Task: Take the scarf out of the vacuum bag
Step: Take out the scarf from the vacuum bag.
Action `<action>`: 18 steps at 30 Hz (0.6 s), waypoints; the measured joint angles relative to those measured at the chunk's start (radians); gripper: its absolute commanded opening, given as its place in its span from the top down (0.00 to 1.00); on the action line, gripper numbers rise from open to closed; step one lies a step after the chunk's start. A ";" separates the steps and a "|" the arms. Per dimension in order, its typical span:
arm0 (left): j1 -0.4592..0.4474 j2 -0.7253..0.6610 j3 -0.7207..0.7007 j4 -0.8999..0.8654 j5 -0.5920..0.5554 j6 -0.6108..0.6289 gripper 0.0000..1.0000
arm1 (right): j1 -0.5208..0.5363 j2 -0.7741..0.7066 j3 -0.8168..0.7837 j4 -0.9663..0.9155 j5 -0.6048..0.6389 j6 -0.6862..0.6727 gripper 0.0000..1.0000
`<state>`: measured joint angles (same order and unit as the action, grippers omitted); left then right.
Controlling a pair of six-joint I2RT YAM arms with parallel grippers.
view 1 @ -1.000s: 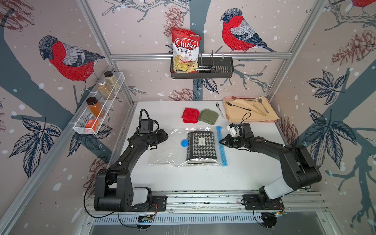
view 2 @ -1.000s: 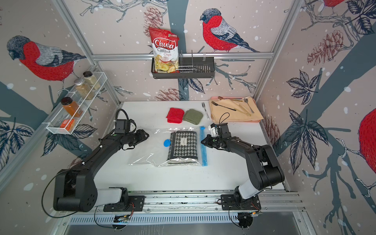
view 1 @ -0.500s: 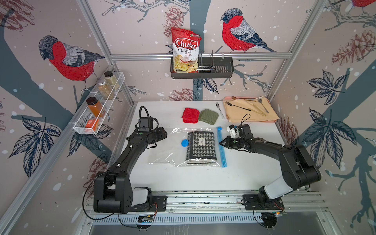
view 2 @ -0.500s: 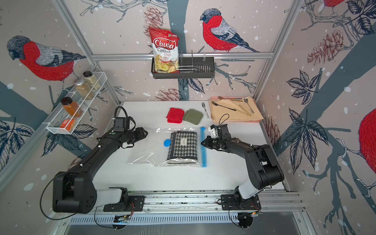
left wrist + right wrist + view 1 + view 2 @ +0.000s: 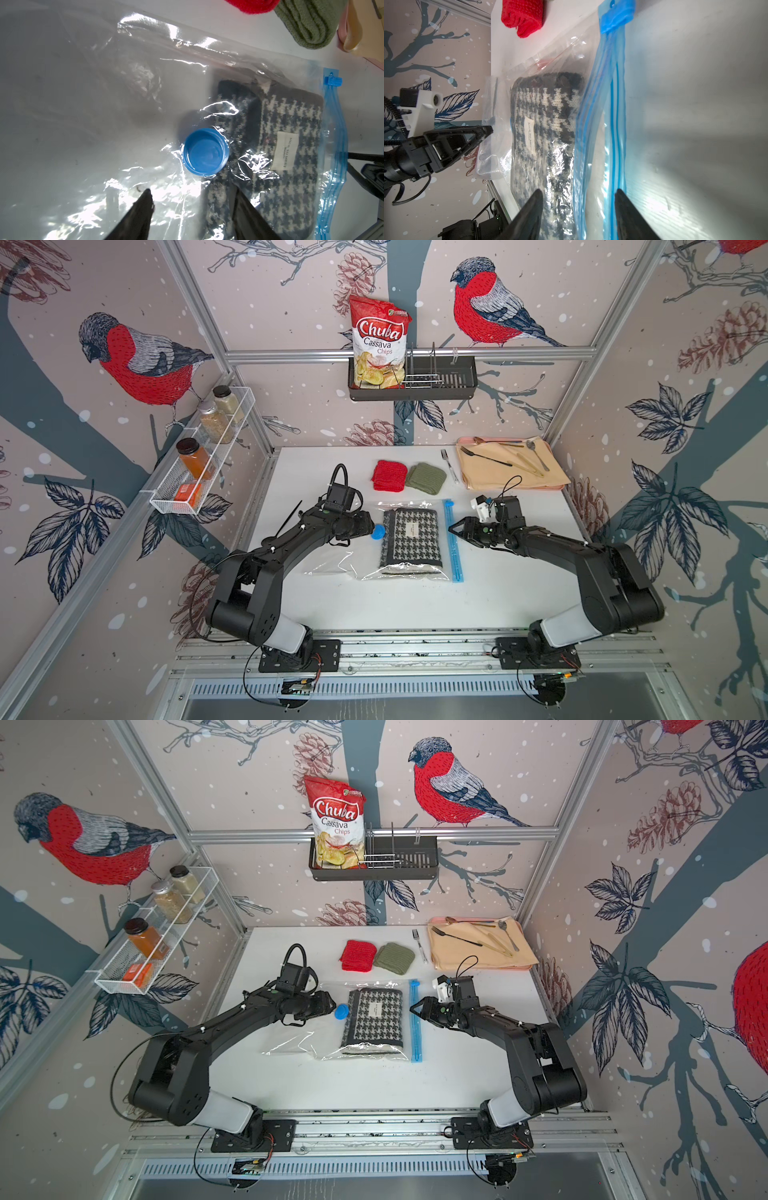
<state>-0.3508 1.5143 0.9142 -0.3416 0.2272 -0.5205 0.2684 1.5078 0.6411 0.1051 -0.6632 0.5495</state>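
Our left pincer has slid in closer to the round blue cap. Its two fingers are spread apart and hold nothing, just above the clear bag. The scarf has not moved; it lies flat inside the bag on the tabletop, little white tag up. Next comes the blue zip strip. Our right pincer was pinched tight a moment ago, and now it has let go, with the strip showing between its fingers. We think it is getting ready for a new grab. We cannot tell if the zip is open yet, so the scarf still has to come out.
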 measured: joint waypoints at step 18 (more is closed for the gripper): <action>-0.058 0.098 0.000 0.133 -0.035 -0.065 0.40 | -0.031 -0.009 -0.034 -0.005 0.031 0.002 0.74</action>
<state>-0.4091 1.6127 0.9142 -0.2085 0.1917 -0.5858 0.2371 1.4986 0.6067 0.0998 -0.6327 0.5510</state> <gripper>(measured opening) 0.604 0.263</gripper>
